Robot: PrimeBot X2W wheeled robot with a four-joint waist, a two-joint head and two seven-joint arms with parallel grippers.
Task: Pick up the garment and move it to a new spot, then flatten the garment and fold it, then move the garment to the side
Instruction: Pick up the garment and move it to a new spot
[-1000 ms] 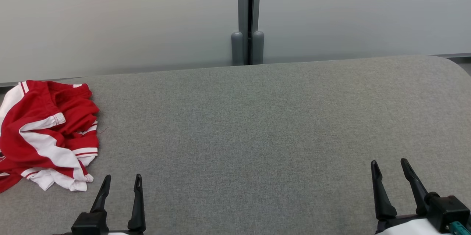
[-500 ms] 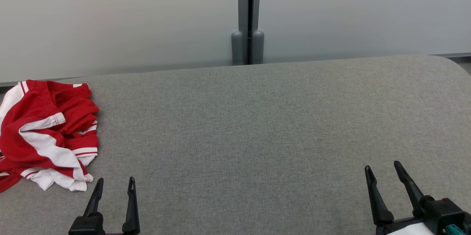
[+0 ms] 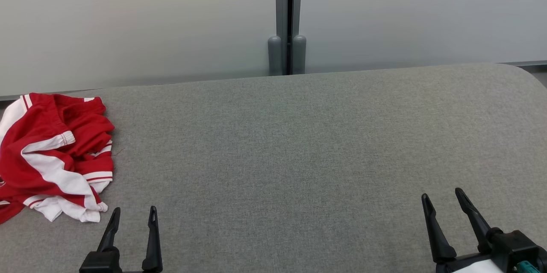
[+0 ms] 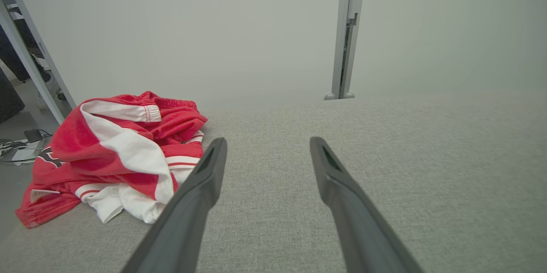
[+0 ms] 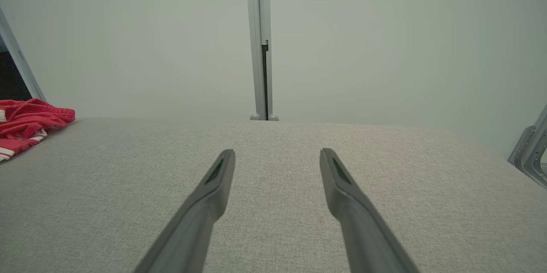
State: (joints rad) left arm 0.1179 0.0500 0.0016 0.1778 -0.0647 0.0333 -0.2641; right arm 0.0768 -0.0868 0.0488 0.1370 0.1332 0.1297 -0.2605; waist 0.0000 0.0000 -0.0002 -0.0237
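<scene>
Lying bunched at the left end of the grey fabric-topped counter (image 3: pixel 299 145), close to its back edge: the garment (image 3: pixel 55 157), red with white panels and striped trim, untouched. Just right of the heap's near corner and apart from it, the left pincer (image 3: pixel 134 209), spread wide open, empty. Far across at the lower right, the right pincer (image 3: pixel 441 193), likewise spread and holding nothing, well apart from the cloth. Probably light and limp, a thin knit by the look of the folds. Bound to sag and drape once lifted, unlikely to slip from a firm pinch, nothing fragile about it. Best taken at a raised ridge or a hemmed edge, such as the white ribbed band on top or the white corner nearest the left pincer. Better to pinch one small fold than to dig under the whole pile. Worth watching for drag on the rough counter cloth and for hidden layers coming up tangled. First step of the task not yet begun, by this reading.
</scene>
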